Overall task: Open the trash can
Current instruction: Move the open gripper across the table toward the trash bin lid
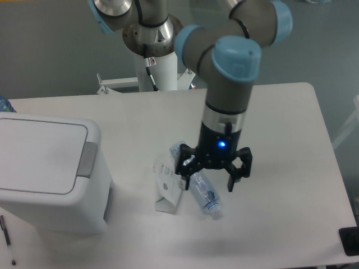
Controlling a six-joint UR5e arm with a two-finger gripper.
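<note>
We judged the task to be at its very start: the trash can (47, 174) sat at the left edge of the surface (280, 140) with its flat lid (39, 154) down, and our tool (213, 182) was well apart from it, out over the middle of the surface. Nothing about the can looked disturbed; the grey push tab (87, 158) on the lid's right side lay flush and untouched.

The next move, as we read it, called for carrying the tool leftward and over to that tab, then pressing down on it, or catching the lid's edge beside it, so the lid could swing up. The approach would need to clear the items lying between the tool and the can.

Our tool pointed downward with its fingers spread wide, a blue light glowing on its body. It held nothing. It hung over a clear plastic bottle (203, 193) lying on its side, with one finger at either side of it, but we could not tell whether the left finger touched the bottle or only hovered above it. Just beside the bottle, on the can's side, lay a small white carton (168, 188), also on its side. A dark object (350, 241) sat at the surface's near right corner.
</note>
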